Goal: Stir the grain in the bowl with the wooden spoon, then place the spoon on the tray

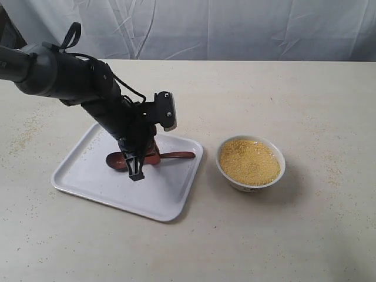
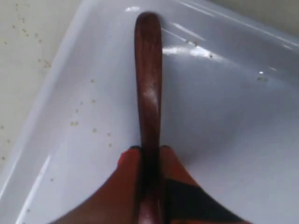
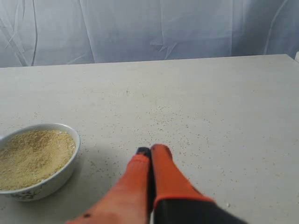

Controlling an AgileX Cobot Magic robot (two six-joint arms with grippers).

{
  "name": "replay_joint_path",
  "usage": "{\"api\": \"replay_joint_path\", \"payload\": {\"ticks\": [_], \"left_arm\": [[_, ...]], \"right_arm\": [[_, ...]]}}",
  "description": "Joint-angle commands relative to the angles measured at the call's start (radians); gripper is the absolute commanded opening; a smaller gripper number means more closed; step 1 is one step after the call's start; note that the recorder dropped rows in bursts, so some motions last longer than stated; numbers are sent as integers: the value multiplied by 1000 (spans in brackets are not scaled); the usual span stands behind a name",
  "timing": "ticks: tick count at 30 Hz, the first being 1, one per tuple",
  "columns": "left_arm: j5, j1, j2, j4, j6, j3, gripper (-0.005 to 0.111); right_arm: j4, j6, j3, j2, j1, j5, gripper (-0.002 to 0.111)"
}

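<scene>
The dark reddish-brown wooden spoon (image 1: 176, 155) lies on the white tray (image 1: 88, 170), its oval bowl (image 1: 116, 161) to the left and its handle pointing right. My left gripper (image 1: 147, 157) is down on the tray and shut on the spoon's handle (image 2: 148, 84), orange fingers (image 2: 128, 161) pressed to both sides. The small white bowl (image 1: 232, 176) holds a mound of golden-yellow grain (image 1: 249, 161) right of the tray. My right gripper (image 3: 150, 151) is shut and empty above bare table, beside the bowl (image 3: 65, 170). The right arm is out of the exterior view.
Loose grains (image 2: 74, 122) are scattered on the tray and on the table (image 1: 305, 106) around it. A white cloth backdrop (image 1: 235, 29) hangs behind the table's far edge.
</scene>
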Motion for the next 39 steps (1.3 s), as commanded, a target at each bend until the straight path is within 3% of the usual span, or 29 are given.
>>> {"api": "replay_joint_path", "payload": {"ticks": [1,5,10,18,22,27,30,32,35,39], "left_arm": [[-2,3,29,26,-12,5,0],[5,3,29,39,-15,5,7],[76,3,-2,142,-52,5,29],[67,3,-151,147,-179,5,67],[71,3,-267,139,-284,5,75],[134,12,-451,208,-506,-20,69],[229,41,-603,184,-722,-25,46],[278,52,-709,103,-745,5,26],[211,54,-891,19,-742,110,1],[17,54,-1158,-135,-685,330,0]], "right_arm": [[-4,1,1,-4,4,-6,-1],[-4,1,1,-4,4,-6,-1],[-4,1,1,-4,4,-6,-1],[-4,1,1,-4,4,-6,-1],[-4,1,1,-4,4,-6,-1],[-2,1,1,-4,4,-6,-1],[-2,1,1,-4,4,-6,-1],[-2,1,1,-4,4,-6,-1],[-2,1,1,-4,4,-6,-1],[-2,1,1,-4,4,-6,-1]]}}
